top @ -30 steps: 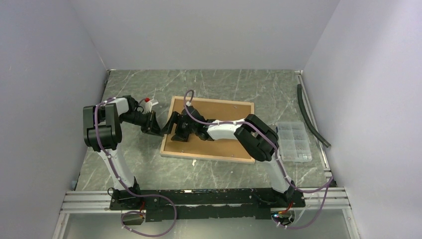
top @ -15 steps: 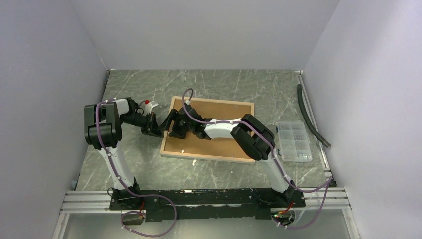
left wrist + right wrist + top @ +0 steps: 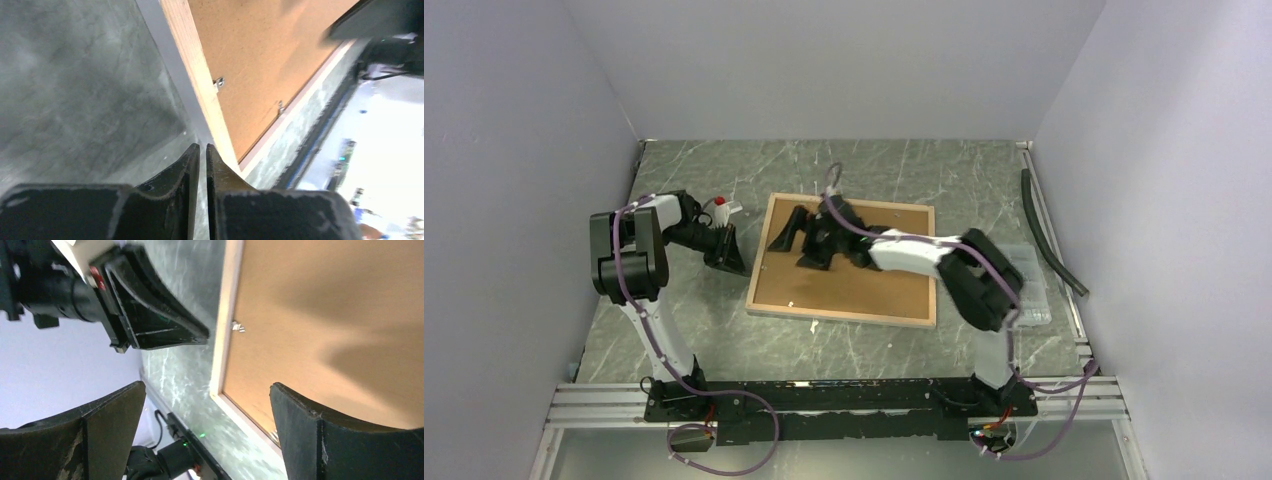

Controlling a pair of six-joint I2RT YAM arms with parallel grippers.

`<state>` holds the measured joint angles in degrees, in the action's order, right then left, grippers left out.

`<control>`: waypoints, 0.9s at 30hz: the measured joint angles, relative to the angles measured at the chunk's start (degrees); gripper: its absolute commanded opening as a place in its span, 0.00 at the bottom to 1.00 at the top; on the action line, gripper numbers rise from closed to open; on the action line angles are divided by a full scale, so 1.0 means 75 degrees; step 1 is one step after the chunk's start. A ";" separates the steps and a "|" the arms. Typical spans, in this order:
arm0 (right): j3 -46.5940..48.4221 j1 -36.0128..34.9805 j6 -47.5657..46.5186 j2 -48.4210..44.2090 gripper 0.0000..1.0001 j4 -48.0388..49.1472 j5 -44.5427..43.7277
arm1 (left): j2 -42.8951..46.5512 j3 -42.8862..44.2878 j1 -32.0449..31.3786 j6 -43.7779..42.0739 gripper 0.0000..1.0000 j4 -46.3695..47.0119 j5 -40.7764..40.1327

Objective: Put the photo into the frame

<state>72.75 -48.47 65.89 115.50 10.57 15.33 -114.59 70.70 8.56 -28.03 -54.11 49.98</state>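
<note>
The frame (image 3: pixel 844 315) lies back-up on the table, its pale wood rim around a brown backing board (image 3: pixel 864 285). The photo is hidden. My right gripper (image 3: pixel 796 245) hovers over the board's upper left part, jaws wide open and empty. In the right wrist view the gripper (image 3: pixel 207 386) looks down on the wood rim (image 3: pixel 222 340) and the board (image 3: pixel 325 315). My left gripper (image 3: pixel 736 262) sits low just off the frame's left edge. In the left wrist view its jaws (image 3: pixel 202 146) stand nearly together, nothing between them, beside the rim (image 3: pixel 195 75). A small metal tab (image 3: pixel 218 82) sticks from the rim.
A clear plastic compartment box (image 3: pixel 1024 270) stands at the right, partly behind my right arm. A black hose (image 3: pixel 1049 235) lies along the right wall. A small white scrap (image 3: pixel 814 327) lies in front of the frame. Walls close in three sides.
My right gripper has moved back and to the right over the board and opened wider. My left gripper has stayed beside the frame's left edge.
</note>
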 measured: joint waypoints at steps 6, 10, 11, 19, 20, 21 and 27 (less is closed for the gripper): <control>-0.0994 0.2055 -0.1419 -0.3002 1.00 -0.1909 -0.0740 | 0.0836 -0.0332 -0.0096 -0.0478 0.17 0.0367 -0.1131; -0.1343 0.4045 -0.2232 -0.4162 1.00 -0.2634 -0.1376 | 0.1186 -0.0970 -0.0510 -0.0737 0.18 0.0749 -0.1877; -0.1448 0.4275 -0.2378 -0.4217 1.00 -0.2748 -0.1454 | 0.1253 -0.1134 -0.0673 -0.0784 0.18 0.0781 -0.1944; -0.1690 0.5948 -0.3107 -0.2439 1.00 -0.3442 -0.1352 | 0.1970 -0.1693 -0.1996 -0.1134 0.16 0.1049 -0.2806; -0.1682 0.5936 -0.3112 -0.2209 1.00 -0.3433 -0.1244 | 0.1988 -0.1708 -0.2090 -0.1148 0.16 0.1058 -0.2862; -0.1661 0.5928 -0.3107 -0.1947 1.00 -0.3421 -0.1096 | 0.2002 -0.1722 -0.2157 -0.1157 0.16 0.1064 -0.2888; -0.1078 0.6018 -0.2853 -0.1131 1.00 -0.2690 -0.0318 | 0.2331 -0.1993 -0.2594 -0.1262 0.17 0.1145 -0.3174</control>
<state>64.66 -3.33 44.49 107.02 -9.61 12.95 -97.10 55.75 -10.90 -37.50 -45.52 26.17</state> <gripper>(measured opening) 0.997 0.163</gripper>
